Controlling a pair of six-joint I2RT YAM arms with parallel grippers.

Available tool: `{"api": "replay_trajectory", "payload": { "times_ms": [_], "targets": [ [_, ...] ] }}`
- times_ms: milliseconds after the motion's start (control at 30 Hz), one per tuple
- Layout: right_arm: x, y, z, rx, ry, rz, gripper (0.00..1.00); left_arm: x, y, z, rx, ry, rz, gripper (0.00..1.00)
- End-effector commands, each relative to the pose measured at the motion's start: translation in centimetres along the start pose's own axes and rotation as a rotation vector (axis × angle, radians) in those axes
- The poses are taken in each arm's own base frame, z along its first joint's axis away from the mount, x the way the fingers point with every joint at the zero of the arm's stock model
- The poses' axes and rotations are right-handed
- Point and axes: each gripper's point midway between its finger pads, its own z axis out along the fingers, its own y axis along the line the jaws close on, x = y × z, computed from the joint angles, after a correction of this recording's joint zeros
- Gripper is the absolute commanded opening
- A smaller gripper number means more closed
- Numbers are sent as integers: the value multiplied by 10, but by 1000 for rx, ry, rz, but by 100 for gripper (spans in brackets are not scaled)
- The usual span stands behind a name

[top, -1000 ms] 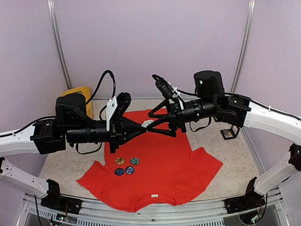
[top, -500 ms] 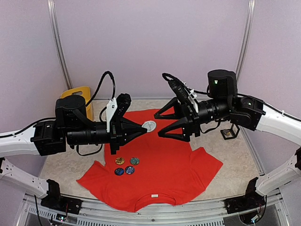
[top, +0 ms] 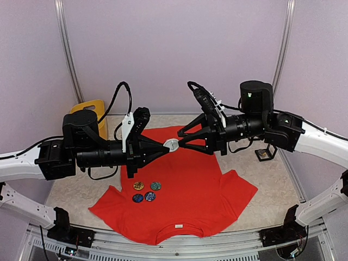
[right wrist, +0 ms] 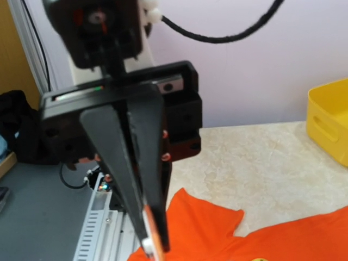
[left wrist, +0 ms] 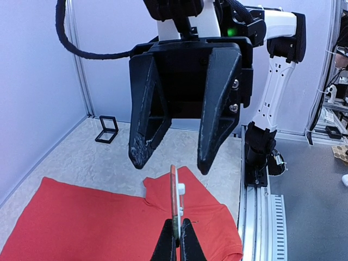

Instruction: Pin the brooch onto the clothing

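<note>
The left pincer (top: 164, 145) with the brooch (top: 171, 144) and the right pincer (top: 180, 143) block the middle above the T-shirt (top: 201, 187); four badges (top: 144, 191) lie on its left, its right is bare.

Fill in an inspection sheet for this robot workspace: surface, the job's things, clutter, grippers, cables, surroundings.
Surface: beige speckled table.
Job's things: red-orange T-shirt spread on the table; round white brooch held in the air above it.
Clutter: four round badges lying on the T-shirt; yellow bin at back left; small black frame at right.
Grippers: left gripper, jaws shut on the brooch; right gripper, jaws open on either side of the brooch, not touching it.
Cables: black cable loops above the left arm; another on the right arm.
Surroundings: lilac walls, metal posts.
</note>
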Motion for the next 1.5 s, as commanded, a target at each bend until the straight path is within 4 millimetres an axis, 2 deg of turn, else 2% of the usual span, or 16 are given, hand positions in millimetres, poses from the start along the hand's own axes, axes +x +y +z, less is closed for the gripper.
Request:
{"api": "replay_trajectory", "payload": {
  "times_ms": [0,100,167,267,467,500,633,733,833,933,1000,1133,1367,1467],
  "targets": [
    [9,-2,9,-12,16,23,32,-9,-3,-4,10,-40,1,0],
    [12,-2,13,-29,23,32,26,-8,-4,-3,13,-39,1,0],
    [11,-2,14,-31,20,32,18,-8,-4,-2,14,-38,4,0],
    [10,-3,14,-31,14,29,0,-8,-5,-2,18,-37,4,0],
    [14,-1,15,-44,13,31,0,-8,2,-3,-21,-39,-7,0],
    [15,0,15,-48,13,28,0,-10,6,-5,-47,-47,-16,3],
    [13,4,13,-66,1,19,0,-23,11,-19,-77,-121,-16,35],
    [11,3,13,-59,-4,19,0,-26,5,-20,-45,-136,-15,38],
    [10,4,13,-65,-6,18,0,-19,3,-12,-28,-100,-21,36],
    [11,5,13,-68,-7,18,0,-15,3,-10,-27,-87,-23,29],
    [10,5,13,-72,-8,19,0,-15,3,-9,-29,-83,-26,22],
    [10,6,14,-81,-7,20,0,-17,9,-6,-58,-87,-29,0],
    [8,6,13,-74,-13,18,0,-17,2,-8,-22,-103,-30,0],
    [9,3,15,-65,-14,32,30,-18,1,-12,-20,-120,-26,0]
  ]
}}
